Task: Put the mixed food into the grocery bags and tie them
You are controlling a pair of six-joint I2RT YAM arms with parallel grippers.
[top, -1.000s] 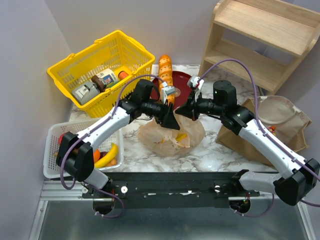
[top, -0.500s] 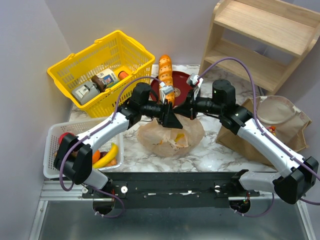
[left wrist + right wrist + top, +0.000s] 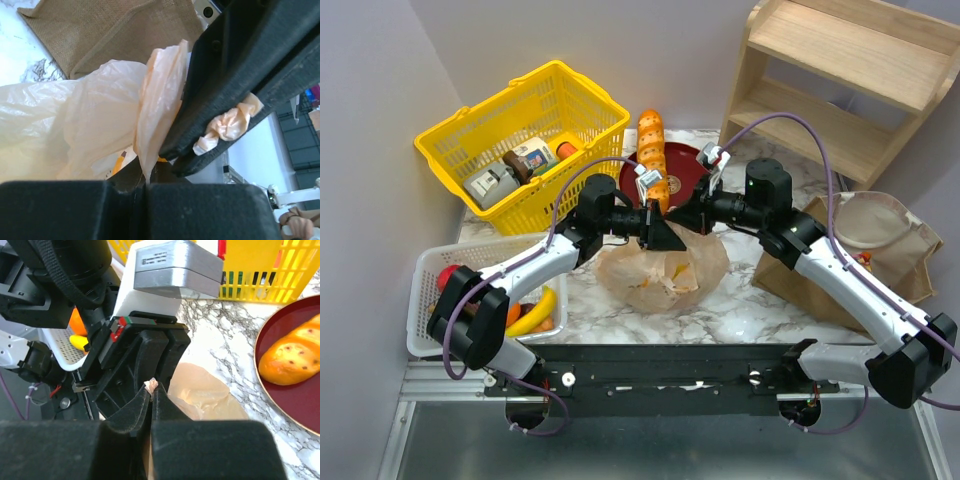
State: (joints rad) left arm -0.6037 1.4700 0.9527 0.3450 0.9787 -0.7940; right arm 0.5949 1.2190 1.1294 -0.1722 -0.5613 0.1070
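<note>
Since the bag's top has to be tied, both grippers seem to be pinching its loose ends up above it. The left gripper (image 3: 147, 184) is squeezed closed on a strip of the thin tan see-through plastic bag (image 3: 85, 120), and the strip runs down between its fingers. The right gripper (image 3: 151, 391) is squeezed closed too, with a little crumpled bit of the same bag poking out at its tips. The two sit tip to tip, nearly touching. I think this is so one end can go round the other to make a knot.

Below them the bag rests on the white marble table (image 3: 740, 310), in the middle near the arms. Something yellow and orange shows through it. Just behind it is a dark red round plate (image 3: 682, 172) with a long orange-brown loaf (image 3: 651, 140). To the right sits the brown woven cloth bag (image 3: 880, 250). On the near left a yellow banana (image 3: 542, 308) lies in the white mesh tray (image 3: 425, 275), so some food is not packed yet.
</note>
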